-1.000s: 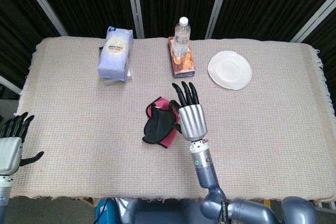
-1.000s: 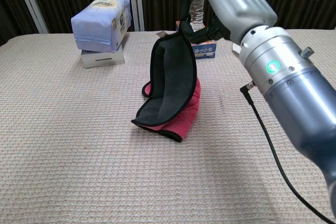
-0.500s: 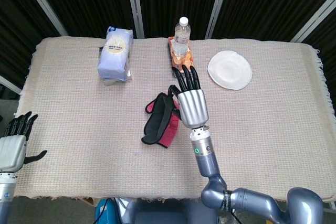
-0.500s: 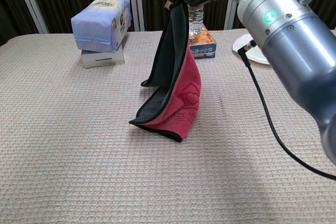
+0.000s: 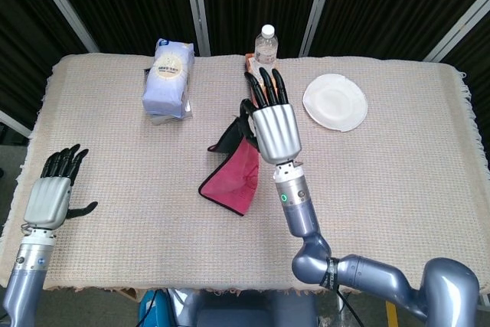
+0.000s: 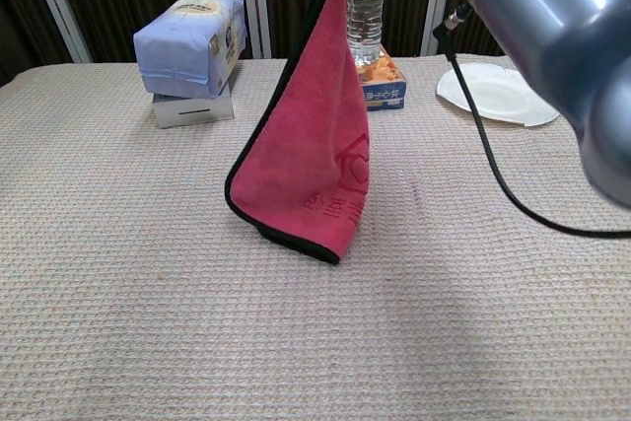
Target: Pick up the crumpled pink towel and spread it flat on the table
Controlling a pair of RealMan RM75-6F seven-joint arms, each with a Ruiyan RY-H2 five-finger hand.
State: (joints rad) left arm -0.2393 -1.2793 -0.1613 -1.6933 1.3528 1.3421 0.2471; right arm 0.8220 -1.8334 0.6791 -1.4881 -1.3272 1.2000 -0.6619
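Note:
The pink towel (image 5: pixel 233 175) with a black edge hangs from my right hand (image 5: pixel 272 120), which grips its top corner high above the table's middle. In the chest view the towel (image 6: pixel 314 155) hangs as a partly folded sheet, its lower edge touching the table; the hand itself is above that frame and only the forearm (image 6: pixel 552 17) shows. My left hand (image 5: pixel 52 193) hovers open over the table's left front edge, fingers apart, holding nothing.
A blue tissue pack on a white box (image 5: pixel 167 78) stands at the back left. A water bottle (image 5: pixel 265 45) and an orange box (image 6: pixel 381 81) stand behind the towel. A white plate (image 5: pixel 334 101) lies at the back right. A black cable (image 6: pixel 493 170) trails from the forearm.
My right hand has risen and moved back, lifting the towel so it partly unfolds and hangs pink side out. My left hand has moved in over the table's left edge.

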